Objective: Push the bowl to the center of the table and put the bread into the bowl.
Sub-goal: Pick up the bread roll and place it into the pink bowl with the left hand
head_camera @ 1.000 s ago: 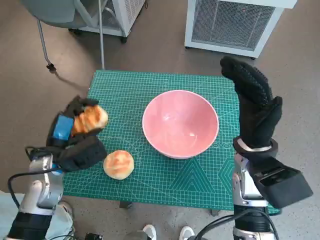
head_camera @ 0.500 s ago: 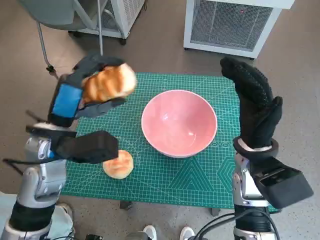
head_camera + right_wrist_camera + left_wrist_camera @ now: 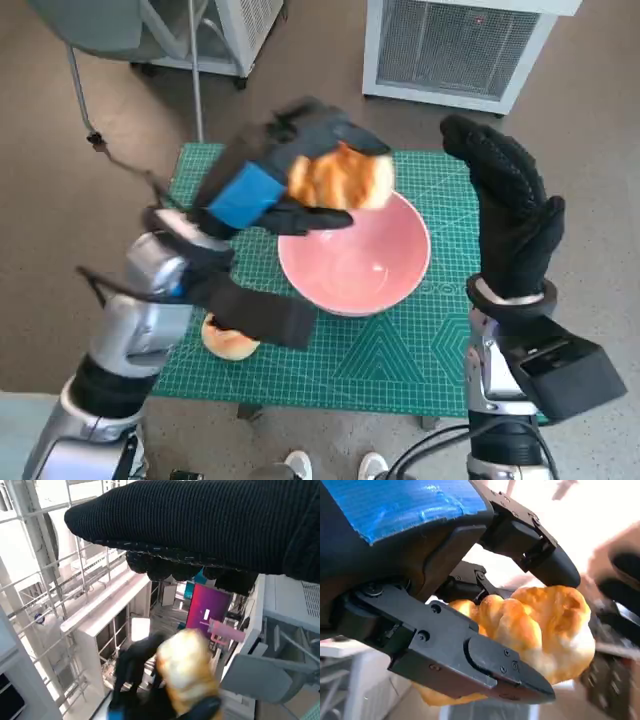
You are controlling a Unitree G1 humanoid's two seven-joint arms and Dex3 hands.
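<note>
**Bread's over the bowl, second roll on the mat**

So my left hand [image 3: 290, 190] has its fingers wrapped around a golden bread roll [image 3: 342, 176], and I'm holding it up in the air above the far-left part of the pink bowl's [image 3: 352, 262] rim. The wrist camera on that side shows it best: black fingers [image 3: 495, 665] clamp across the roll from both sides, crust bulging out between them, so the grip looks solid.

The bowl sits on the green cutting mat [image 3: 400, 350] that covers the table, roughly in the middle, maybe a touch toward the far edge. It's upright and I can't see anything inside it.

There's a second round bun [image 3: 226, 340] lying on the mat near the front-left corner, partly hidden under my left forearm.

My right hand [image 3: 510, 215], the gloved one, holds nothing. It's raised pointing upward with the fingers curved, over the right edge of the mat, just beside the bowl but not touching it. From its wrist camera I get a blurry look at the roll and my left hand across from it.

Past the far edge of the table stands a white vented cabinet [image 3: 455, 45], and chair legs [image 3: 195, 70] show off the far-left corner.
</note>
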